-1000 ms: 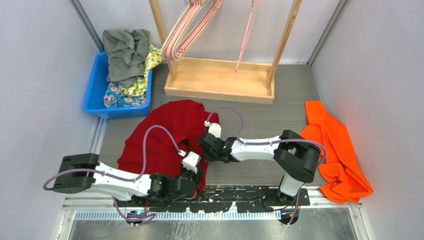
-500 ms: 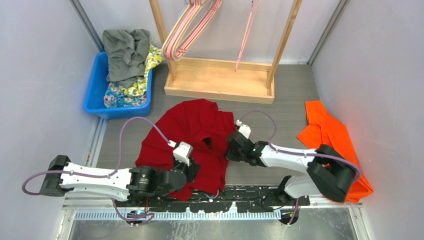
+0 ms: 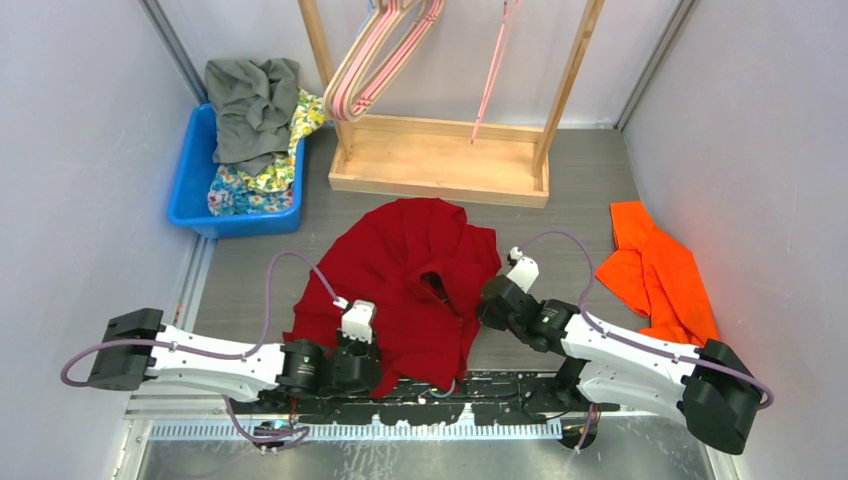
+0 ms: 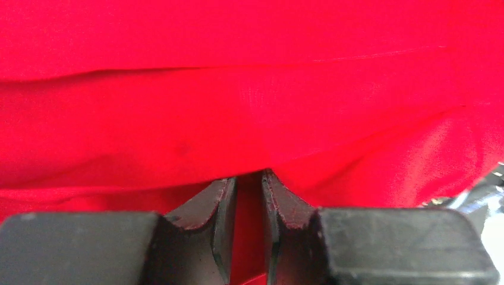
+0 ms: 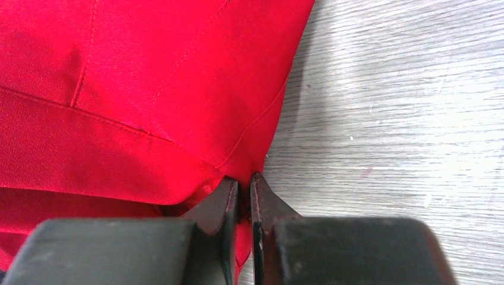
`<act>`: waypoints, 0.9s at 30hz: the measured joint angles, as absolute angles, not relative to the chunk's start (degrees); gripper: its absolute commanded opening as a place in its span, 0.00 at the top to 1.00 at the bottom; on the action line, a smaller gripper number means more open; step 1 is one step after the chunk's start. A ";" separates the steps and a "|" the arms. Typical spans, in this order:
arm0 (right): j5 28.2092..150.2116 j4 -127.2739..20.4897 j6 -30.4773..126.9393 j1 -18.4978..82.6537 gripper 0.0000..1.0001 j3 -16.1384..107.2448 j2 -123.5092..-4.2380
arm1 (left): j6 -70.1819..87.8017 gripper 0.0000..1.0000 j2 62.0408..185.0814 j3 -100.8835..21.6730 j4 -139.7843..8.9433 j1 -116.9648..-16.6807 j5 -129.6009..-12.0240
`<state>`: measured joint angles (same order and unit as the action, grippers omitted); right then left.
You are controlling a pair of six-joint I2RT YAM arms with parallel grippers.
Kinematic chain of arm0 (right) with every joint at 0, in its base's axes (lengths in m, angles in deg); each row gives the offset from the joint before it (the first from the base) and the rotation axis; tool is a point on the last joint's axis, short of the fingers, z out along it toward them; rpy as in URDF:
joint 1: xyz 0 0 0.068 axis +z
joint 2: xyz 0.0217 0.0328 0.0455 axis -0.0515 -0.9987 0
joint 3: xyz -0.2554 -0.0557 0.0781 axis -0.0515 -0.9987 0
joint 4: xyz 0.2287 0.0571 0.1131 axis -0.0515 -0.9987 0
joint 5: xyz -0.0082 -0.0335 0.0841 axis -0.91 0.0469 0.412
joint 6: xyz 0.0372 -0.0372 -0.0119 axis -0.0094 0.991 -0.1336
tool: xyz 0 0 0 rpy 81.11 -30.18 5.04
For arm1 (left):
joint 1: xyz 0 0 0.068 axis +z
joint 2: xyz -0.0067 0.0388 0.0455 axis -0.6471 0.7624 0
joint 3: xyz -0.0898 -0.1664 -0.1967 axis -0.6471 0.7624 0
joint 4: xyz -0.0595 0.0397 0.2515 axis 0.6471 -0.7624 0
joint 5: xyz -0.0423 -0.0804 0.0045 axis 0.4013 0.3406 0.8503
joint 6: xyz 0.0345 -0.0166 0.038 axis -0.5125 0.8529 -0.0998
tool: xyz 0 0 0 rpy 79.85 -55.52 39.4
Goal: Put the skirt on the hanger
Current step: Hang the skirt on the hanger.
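Tabletop (image 3: 580, 215): skirt (image 3: 410, 270) lies right by left tool (image 4: 248, 181).

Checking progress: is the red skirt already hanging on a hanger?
No, the skirt lies spread on the table, away from the pink hangers on the rack.

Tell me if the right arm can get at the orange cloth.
Probably not yet: its jaws are shut on the red skirt. The orange cloth lies beside that arm, nothing between, so reach itself looks fine.

Left arm (image 3: 215, 360) lying low along the near edge, left gripper (image 4: 249, 178) part open at the red skirt (image 3: 410, 270), right arm (image 3: 620, 350) angled inward, right gripper (image 5: 243, 181) nipping the skirt's edge, fingers nearly touching
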<state>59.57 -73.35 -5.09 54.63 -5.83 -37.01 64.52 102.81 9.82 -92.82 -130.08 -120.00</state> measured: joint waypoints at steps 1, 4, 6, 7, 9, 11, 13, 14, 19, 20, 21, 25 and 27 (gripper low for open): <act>59.53 -73.44 -5.14 54.63 0.99 -5.90 -37.10 | 65.26 0.77 103.55 10.35 -92.98 -129.58 -119.96; 59.55 -73.46 -5.22 54.63 0.99 -6.29 -37.56 | 65.85 0.77 106.17 11.68 -91.05 -125.53 -118.73; 59.50 -73.53 -5.25 54.63 0.99 -6.42 -37.66 | 64.82 0.77 107.05 12.73 -87.08 -120.86 -116.83; 59.35 -73.68 -5.22 54.63 0.99 -6.42 -37.66 | 63.88 0.77 107.27 13.08 -84.58 -117.51 -115.13; 59.22 -73.90 -5.20 54.63 0.99 -6.42 -37.66 | 62.09 0.77 107.79 13.71 -81.04 -111.54 -112.68; 59.16 -73.99 -5.14 54.63 0.99 -6.42 -37.66 | 59.71 0.77 108.53 13.65 -78.40 -107.00 -110.80; 59.13 -74.10 -5.14 54.63 0.99 -6.42 -37.66 | 57.74 0.77 108.91 13.38 -77.35 -104.13 -109.07; 59.13 -74.12 -5.14 54.63 0.99 -6.42 -37.66 | 56.67 0.77 109.06 13.19 -77.20 -102.74 -108.22; 59.13 -74.23 -5.14 54.63 0.99 -6.42 -37.12 | 52.85 0.77 108.91 12.86 -76.93 -96.81 -104.90; 59.13 -74.31 -5.14 54.63 0.99 -6.42 -36.86 | 52.21 0.77 108.64 12.86 -76.98 -95.85 -104.31; 59.11 -74.38 -5.14 54.63 0.99 -6.42 -36.62 | 51.75 0.77 108.32 12.88 -77.11 -94.80 -103.70; 59.09 -74.42 -5.09 54.63 0.99 -6.42 -36.42 | 50.59 0.77 106.87 12.88 -78.16 -92.57 -102.91; 59.11 -74.45 -4.96 54.63 0.88 -6.42 -36.44 | 50.40 0.77 106.22 12.88 -78.94 -91.96 -102.80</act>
<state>59.11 -74.45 -4.96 54.63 -6.42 -36.44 50.40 106.22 12.88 -78.94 -91.96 -102.80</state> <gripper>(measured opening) 0.139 0.228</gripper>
